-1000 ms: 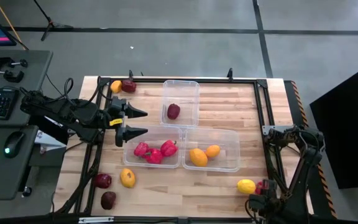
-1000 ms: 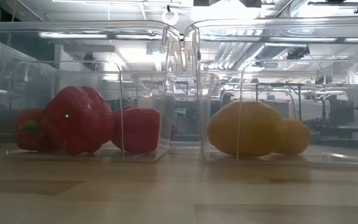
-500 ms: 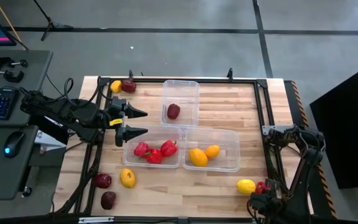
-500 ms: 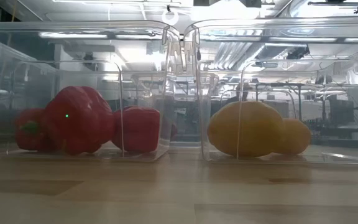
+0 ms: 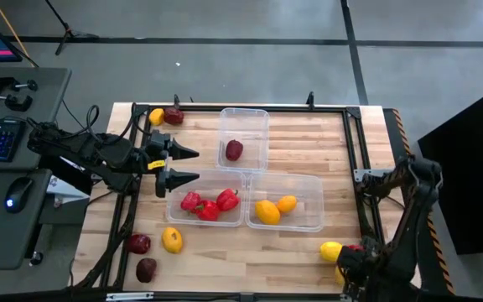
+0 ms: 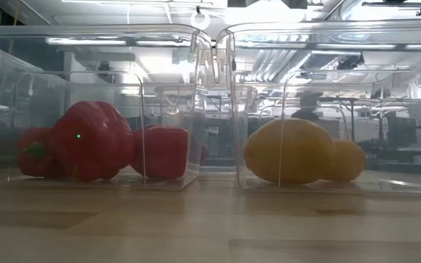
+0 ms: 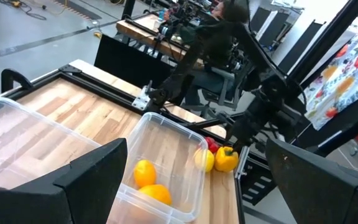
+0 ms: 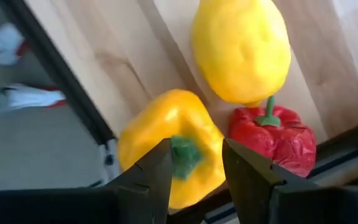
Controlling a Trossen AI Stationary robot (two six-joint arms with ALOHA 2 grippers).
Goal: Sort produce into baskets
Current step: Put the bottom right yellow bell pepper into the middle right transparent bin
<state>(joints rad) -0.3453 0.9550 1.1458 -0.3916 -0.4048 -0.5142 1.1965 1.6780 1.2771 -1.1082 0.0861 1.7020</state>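
Note:
Three clear baskets stand mid-table. The far one (image 5: 243,126) holds a maroon piece (image 5: 234,150), the near-left one (image 5: 174,205) three red peppers (image 5: 208,204), and the near-right one (image 5: 309,205) two orange-yellow pieces (image 5: 273,209). At the near right corner lie a yellow lemon (image 8: 241,50), a red pepper (image 8: 275,140) and a yellow pepper (image 8: 160,140). My right gripper (image 8: 197,165) is open over the yellow pepper, one finger on either side of its green stem; whether it touches, I cannot tell. My left gripper (image 5: 196,164) is open and empty at the left of the baskets.
Loose pieces lie at the far left, one yellow (image 5: 156,116) and one maroon (image 5: 173,116). At the near left are two maroon ones (image 5: 137,243) and a yellow-orange one (image 5: 172,240). A black frame rail (image 5: 366,210) runs along the table's right edge, close to my right gripper.
My right arm has shifted its elbow. Its gripper has turned a little, almost in place, over the pieces at the near right corner, and now covers part of them. The produce and baskets have stayed put.

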